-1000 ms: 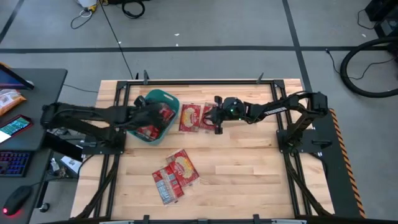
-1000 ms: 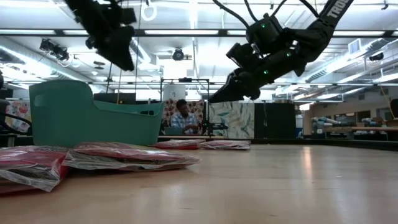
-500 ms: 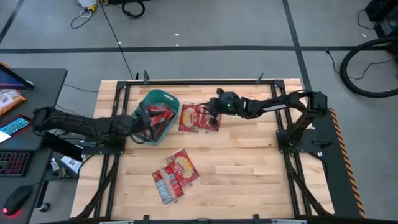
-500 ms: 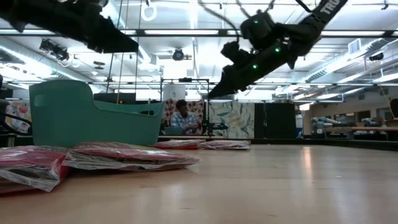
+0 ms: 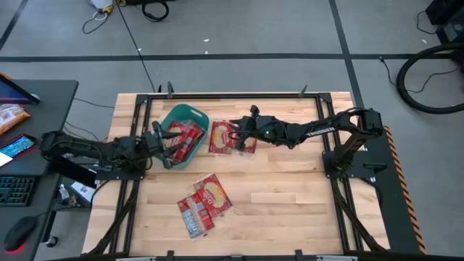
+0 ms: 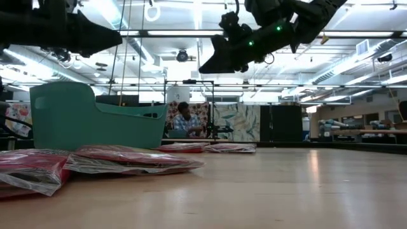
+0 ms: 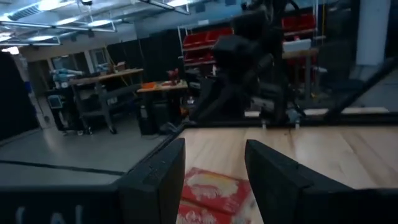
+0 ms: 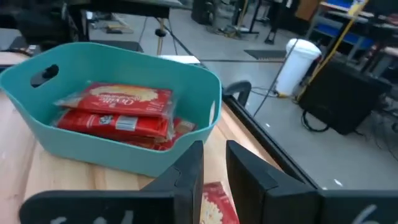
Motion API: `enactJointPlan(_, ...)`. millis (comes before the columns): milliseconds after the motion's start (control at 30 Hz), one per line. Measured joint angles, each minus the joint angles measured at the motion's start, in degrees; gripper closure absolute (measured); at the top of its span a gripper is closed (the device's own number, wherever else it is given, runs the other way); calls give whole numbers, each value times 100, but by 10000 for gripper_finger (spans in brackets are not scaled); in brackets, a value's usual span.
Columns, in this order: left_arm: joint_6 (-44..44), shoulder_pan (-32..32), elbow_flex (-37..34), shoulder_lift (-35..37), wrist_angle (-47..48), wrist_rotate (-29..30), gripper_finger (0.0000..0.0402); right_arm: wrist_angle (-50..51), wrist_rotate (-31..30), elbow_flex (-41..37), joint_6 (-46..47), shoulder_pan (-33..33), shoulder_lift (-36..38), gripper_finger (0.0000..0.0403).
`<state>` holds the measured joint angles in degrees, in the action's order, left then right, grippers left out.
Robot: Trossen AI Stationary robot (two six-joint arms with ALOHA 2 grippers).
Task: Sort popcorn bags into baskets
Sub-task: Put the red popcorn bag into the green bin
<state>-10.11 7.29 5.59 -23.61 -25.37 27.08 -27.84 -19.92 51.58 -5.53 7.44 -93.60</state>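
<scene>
The teal basket (image 5: 181, 112) stands at the table's far left and holds several red popcorn bags (image 5: 186, 136), stacked flat (image 8: 118, 109). Two more bags (image 5: 232, 138) lie flat on the table just right of it, and another pile (image 5: 205, 203) lies toward the near edge. My left gripper (image 5: 165, 141) hovers open over the basket's left wall, empty. My right gripper (image 5: 237, 130) hangs high (image 6: 210, 63) above the two bags beside the basket; its fingers stand a little apart with nothing between them. The right wrist view shows a bag (image 8: 217, 202) below them.
Bare wood fills the table's right half and the near right. A desk with a keyboard and phone (image 5: 18, 145) stands off the left edge. A person (image 6: 187, 121) sits far behind the table. The near pile of bags (image 6: 127, 159) lies low in front of the low camera.
My left gripper has risen a little and tilted up at the basket's left wall, uncovering the bags inside. My right gripper has moved toward the basket and risen, now over the two bags beside it. No bag has visibly moved.
</scene>
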Motion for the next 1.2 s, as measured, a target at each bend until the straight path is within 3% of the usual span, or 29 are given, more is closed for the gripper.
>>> enactJointPlan(267,-216,2,-151,452,-170,-199,230,1192,-12,556,714,-113,-2,329)
enactJointPlan(567,-178,-4,-151,524,-142,-191,230,943,-323,617,806,-458,-2,329)
enactJointPlan(833,-305,-4,-151,524,-7,-149,230,743,-404,617,836,-155,-95,329)
enactJointPlan(1000,-562,-11,-149,524,54,-38,230,474,31,726,773,63,-534,329)
enactJointPlan(1200,-710,-11,-147,524,21,212,230,631,384,1377,297,214,-1154,329)
